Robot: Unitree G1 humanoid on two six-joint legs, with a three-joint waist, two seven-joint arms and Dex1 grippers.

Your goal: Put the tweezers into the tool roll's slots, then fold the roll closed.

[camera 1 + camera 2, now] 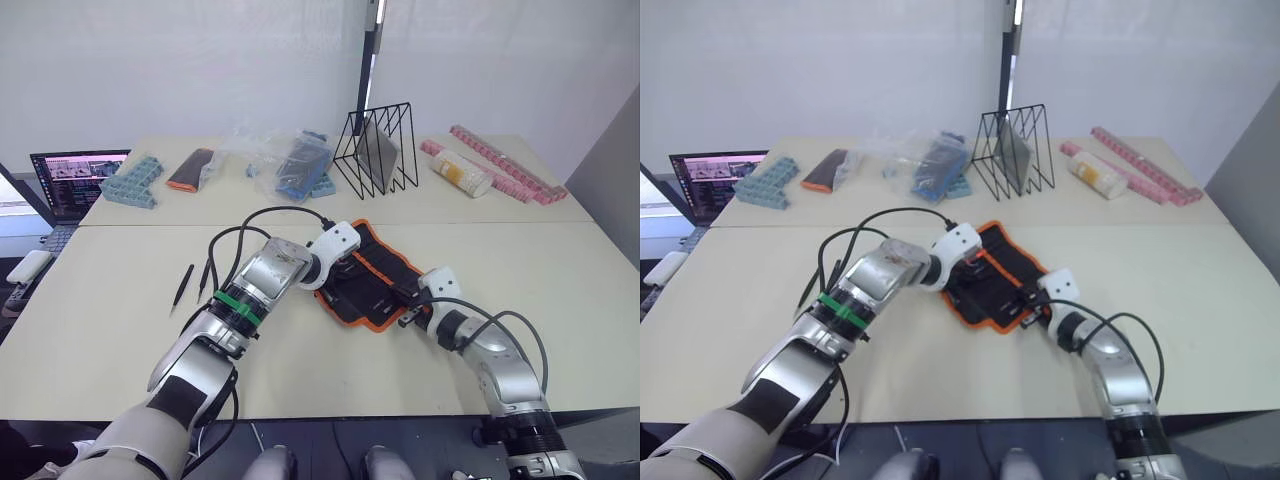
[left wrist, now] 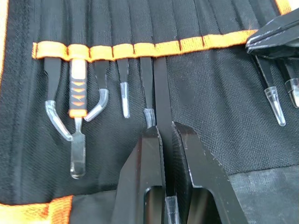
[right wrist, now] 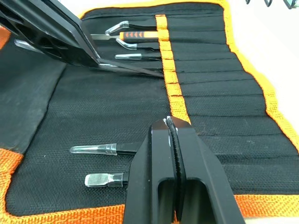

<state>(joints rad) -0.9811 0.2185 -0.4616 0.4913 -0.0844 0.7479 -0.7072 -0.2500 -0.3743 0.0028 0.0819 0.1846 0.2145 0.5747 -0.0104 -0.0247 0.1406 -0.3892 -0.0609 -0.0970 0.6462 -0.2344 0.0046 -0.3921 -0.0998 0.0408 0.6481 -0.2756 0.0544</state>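
Note:
The tool roll lies open on the table, black with orange edging and an orange stripe across its slots. My left gripper is shut on a slim black tweezer whose far end sits under the stripe in a slot. Several capped tools fill the slots beside it. My right gripper is shut, its tips resting on the roll at the stripe, near two capped tools. Two loose tweezers lie on the table to the left of the roll.
A black wire rack stands behind the roll. At the back are blue trays, a dark pouch with an orange end, plastic bags, a cylinder and pink strips. A laptop sits far left.

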